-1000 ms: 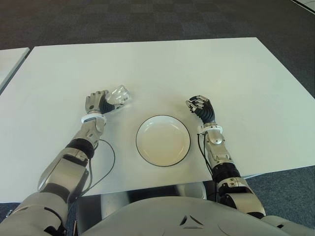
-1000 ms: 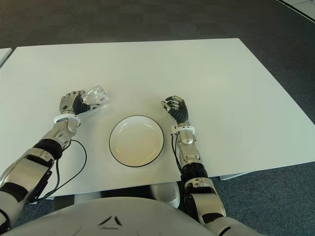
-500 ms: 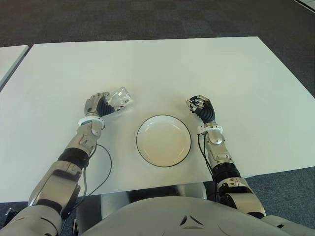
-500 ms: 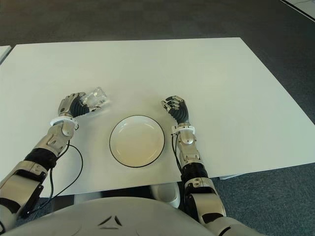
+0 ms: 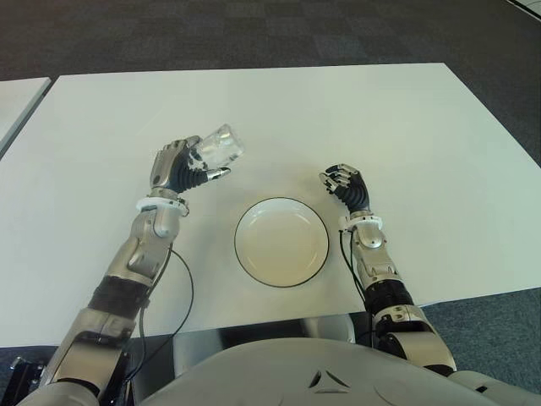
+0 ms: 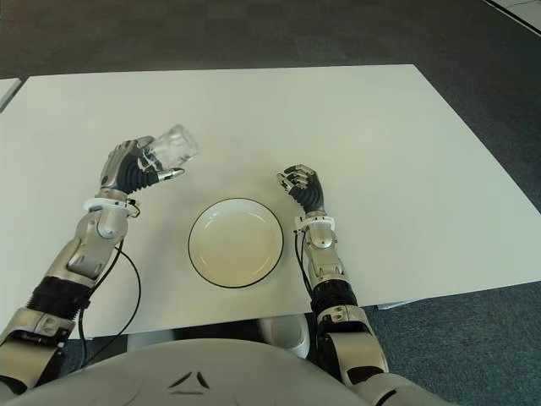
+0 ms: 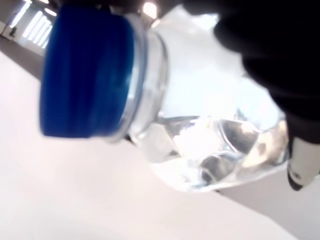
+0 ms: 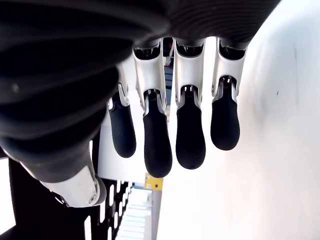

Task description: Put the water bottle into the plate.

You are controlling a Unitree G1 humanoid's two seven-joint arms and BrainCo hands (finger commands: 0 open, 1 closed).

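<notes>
My left hand (image 5: 184, 169) is shut on a clear water bottle (image 5: 218, 146) with a blue cap (image 7: 85, 75), held tilted above the white table (image 5: 279, 110), left of and behind the plate. The white plate with a dark rim (image 5: 281, 242) lies near the table's front edge between my two arms, with nothing in it. My right hand (image 5: 345, 183) shows just right of the plate, its fingers (image 8: 190, 135) curled and holding nothing.
A black cable (image 5: 182, 292) loops on the table beside my left forearm. A second white table's edge (image 5: 15, 106) shows at the far left. Dark carpet (image 5: 254, 34) lies beyond the table.
My left hand has lifted the water bottle off the table and raised it, moving slightly toward the plate. The right hand and the plate have stayed still.
</notes>
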